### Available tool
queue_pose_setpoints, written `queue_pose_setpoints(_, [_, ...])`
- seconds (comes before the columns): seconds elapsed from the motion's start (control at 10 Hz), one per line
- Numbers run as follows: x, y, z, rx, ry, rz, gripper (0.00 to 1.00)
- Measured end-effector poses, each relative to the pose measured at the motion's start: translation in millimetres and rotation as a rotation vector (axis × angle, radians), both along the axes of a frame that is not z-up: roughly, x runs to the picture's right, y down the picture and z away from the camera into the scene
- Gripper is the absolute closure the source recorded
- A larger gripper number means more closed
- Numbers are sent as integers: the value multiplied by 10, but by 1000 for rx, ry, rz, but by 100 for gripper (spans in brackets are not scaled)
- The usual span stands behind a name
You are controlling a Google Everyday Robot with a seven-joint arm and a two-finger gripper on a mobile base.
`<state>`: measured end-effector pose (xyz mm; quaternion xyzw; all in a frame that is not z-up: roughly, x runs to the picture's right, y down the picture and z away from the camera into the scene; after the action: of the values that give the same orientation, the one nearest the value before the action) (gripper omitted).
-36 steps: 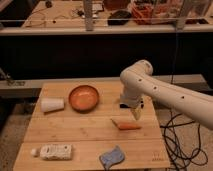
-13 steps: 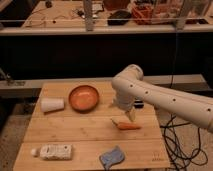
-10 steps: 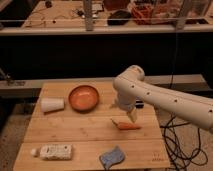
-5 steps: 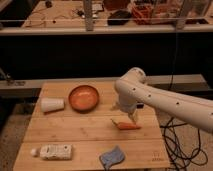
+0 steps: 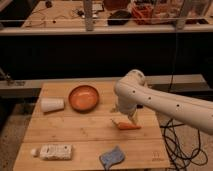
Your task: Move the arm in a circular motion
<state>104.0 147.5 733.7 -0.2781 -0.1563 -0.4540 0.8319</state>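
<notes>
the arm (image 5: 165, 104) is cream-white, built of thick rounded tubes sprinkled with small dark dots. it enters from the right edge and runs left and slightly farther over the wooden table (image 5: 75, 129), swelling into a bulbous elbow above the table's far right part. from that elbow a short segment turns down toward the tabletop. the gripper (image 5: 129, 117) is at the bottom of this segment, well above the table and an orange carrot (image 5: 128, 126) that lies flat; it does not touch the carrot, and whether it is spread or pressed together cannot be told.

left of the elbow sits an orange bowl (image 5: 83, 97), and farther left a white cup (image 5: 52, 105) lies on its side. at the near left lies a white bottle (image 5: 52, 151); its printing cannot be read. a blue cloth (image 5: 113, 157) lies crumpled at the near edge, near the middle. dark cables (image 5: 176, 145) loop on the floor to the right of the table.
</notes>
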Motion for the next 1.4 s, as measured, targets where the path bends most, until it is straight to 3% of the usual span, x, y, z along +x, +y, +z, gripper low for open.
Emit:
queue_pose_setpoints(0.6, [-92, 52, 17, 8, -22, -45, 20])
queue_pose_setpoints(1.4, [-388, -62, 176, 20, -75, -130, 20])
